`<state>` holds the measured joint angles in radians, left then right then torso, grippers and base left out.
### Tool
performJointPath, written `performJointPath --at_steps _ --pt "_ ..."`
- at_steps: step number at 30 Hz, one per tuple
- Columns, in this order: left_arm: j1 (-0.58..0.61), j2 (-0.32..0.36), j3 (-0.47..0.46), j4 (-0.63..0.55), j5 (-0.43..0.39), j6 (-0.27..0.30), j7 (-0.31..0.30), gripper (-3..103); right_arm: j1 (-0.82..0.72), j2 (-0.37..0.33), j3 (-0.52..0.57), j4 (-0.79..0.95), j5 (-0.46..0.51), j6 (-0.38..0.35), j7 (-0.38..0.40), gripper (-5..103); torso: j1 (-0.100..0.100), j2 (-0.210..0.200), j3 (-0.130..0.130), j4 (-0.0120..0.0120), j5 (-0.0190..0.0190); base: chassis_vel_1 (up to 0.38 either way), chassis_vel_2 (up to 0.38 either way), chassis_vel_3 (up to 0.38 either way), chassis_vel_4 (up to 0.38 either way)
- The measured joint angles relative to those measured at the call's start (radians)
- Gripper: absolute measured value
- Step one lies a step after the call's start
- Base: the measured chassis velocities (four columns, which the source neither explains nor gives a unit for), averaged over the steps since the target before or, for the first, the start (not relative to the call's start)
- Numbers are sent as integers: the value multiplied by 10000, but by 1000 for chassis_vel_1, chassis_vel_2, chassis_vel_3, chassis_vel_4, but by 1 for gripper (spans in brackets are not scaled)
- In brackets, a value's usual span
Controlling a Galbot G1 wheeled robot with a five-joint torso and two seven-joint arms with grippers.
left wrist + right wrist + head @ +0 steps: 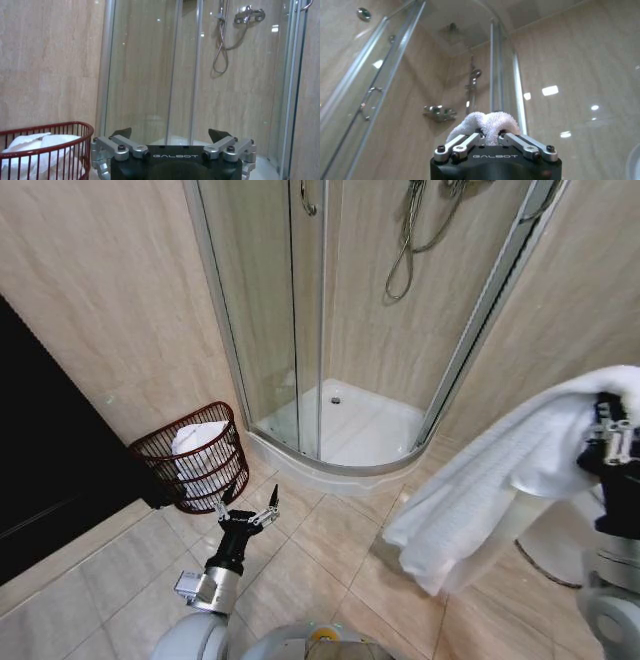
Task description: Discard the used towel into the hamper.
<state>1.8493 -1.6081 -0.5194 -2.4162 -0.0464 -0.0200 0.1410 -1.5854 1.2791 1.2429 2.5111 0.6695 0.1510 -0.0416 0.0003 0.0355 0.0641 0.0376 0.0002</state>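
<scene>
A white towel (500, 480) hangs in a long fold at the right of the head view, pinched at its top by my right gripper (612, 430). In the right wrist view the fingers (465, 143) are shut on a bunched tuft of the towel (487, 122). The hamper (195, 465), a dark red wire basket, stands on the floor at the left against the wall and holds white cloth (198, 442). My left gripper (248, 508) hangs open just right of the hamper, low over the tiles; the left wrist view shows its spread fingers (122, 133) beside the hamper's rim (60, 144).
A glass corner shower (330, 360) with a white tray fills the middle, its raised curb curving along the floor. A dark doorway (40, 460) lies at far left. A round white object (560, 545) sits on the floor at right. Beige floor tiles lie between hamper and towel.
</scene>
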Motion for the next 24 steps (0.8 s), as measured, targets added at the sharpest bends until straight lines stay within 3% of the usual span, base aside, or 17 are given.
performJointPath --at_steps 6,24 --pt "0 1 0 0 0 0 0 100 51 -261 743 -41 346 78 190 8 17 236 202 0 -2 0 0 0 0" --pt "0 0 0 0 0 0 0 100 176 -452 1030 -93 244 604 122 8 135 956 822 0 -2 0 0 0 0"
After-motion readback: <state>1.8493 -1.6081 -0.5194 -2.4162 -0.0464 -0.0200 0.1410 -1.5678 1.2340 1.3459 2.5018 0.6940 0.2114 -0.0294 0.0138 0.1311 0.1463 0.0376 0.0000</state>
